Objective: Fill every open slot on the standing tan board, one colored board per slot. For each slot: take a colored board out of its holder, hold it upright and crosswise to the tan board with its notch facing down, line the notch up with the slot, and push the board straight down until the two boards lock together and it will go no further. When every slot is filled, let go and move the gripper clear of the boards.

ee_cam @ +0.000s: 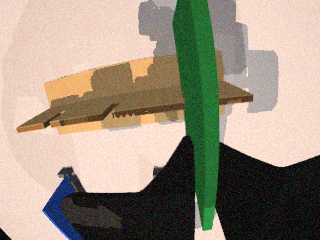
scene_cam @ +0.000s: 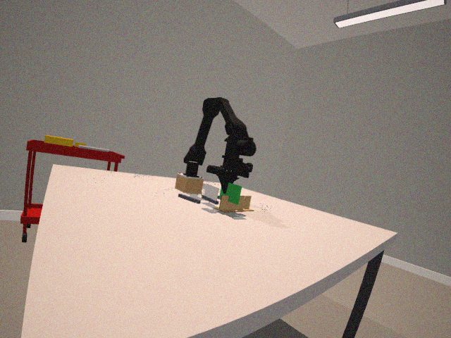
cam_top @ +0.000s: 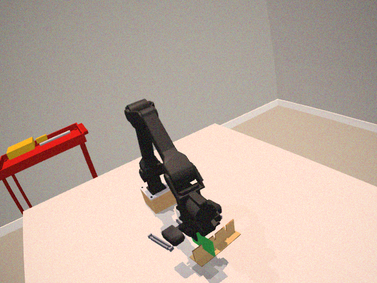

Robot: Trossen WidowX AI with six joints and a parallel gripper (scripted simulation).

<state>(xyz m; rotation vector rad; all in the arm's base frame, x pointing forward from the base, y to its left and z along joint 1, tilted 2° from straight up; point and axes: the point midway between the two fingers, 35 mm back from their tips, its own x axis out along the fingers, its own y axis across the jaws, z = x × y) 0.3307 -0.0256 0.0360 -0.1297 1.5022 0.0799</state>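
In the top view, the black arm bends over a pale worktop, its wooden base block inward from the edge nearest the red cart. The gripper is over the tan board, where a green board stands upright and crosswise. Two notches show farther along the tan board's top. A slim dark holder lies nearby.

The exterior view adds a white board standing in a second holder; the tan board stands well in from the worktop's right corner.

The wrist view alone shows the gripper's fingers clamped on the green board, and a blue board partly hidden behind a finger. How deep the green board sits is unclear.
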